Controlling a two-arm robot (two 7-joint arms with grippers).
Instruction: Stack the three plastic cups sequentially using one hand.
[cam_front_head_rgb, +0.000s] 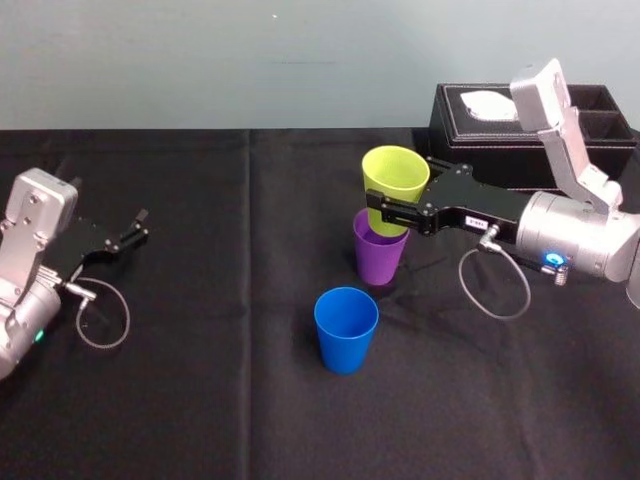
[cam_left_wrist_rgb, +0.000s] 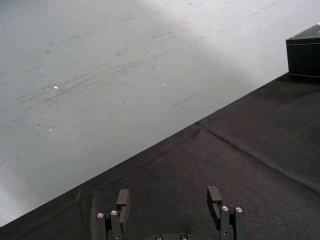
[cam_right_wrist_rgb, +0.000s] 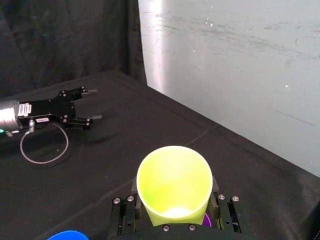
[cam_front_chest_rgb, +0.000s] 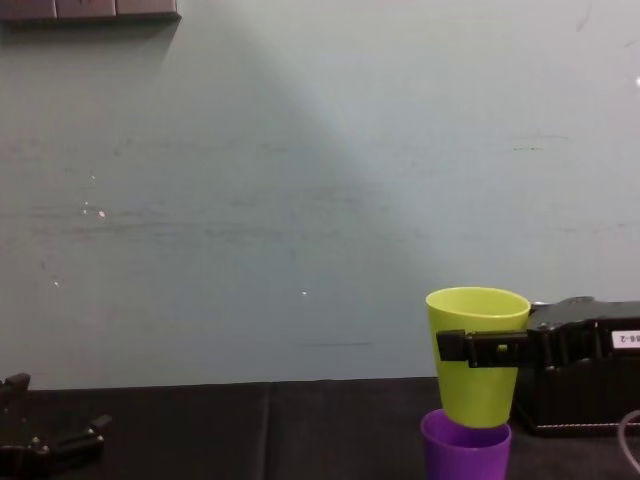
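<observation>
My right gripper (cam_front_head_rgb: 385, 212) is shut on the yellow-green cup (cam_front_head_rgb: 395, 180), gripping its wall below the rim and holding it upright. This cup (cam_front_chest_rgb: 478, 350) hangs directly over the purple cup (cam_front_chest_rgb: 465, 450), its base right at the purple rim. The purple cup (cam_front_head_rgb: 379, 255) stands on the black cloth. Nearer to me, and apart from both, stands the blue cup (cam_front_head_rgb: 346, 328). In the right wrist view the yellow-green cup (cam_right_wrist_rgb: 174, 185) sits between the fingers, its mouth facing the camera. My left gripper (cam_front_head_rgb: 135, 225) rests open at the far left.
A black leather tissue box (cam_front_head_rgb: 500, 130) stands at the back right, behind my right arm. A cable (cam_front_head_rgb: 495, 285) loops below the right wrist. The black cloth (cam_front_head_rgb: 200, 380) covers the table, and a pale wall rises behind it.
</observation>
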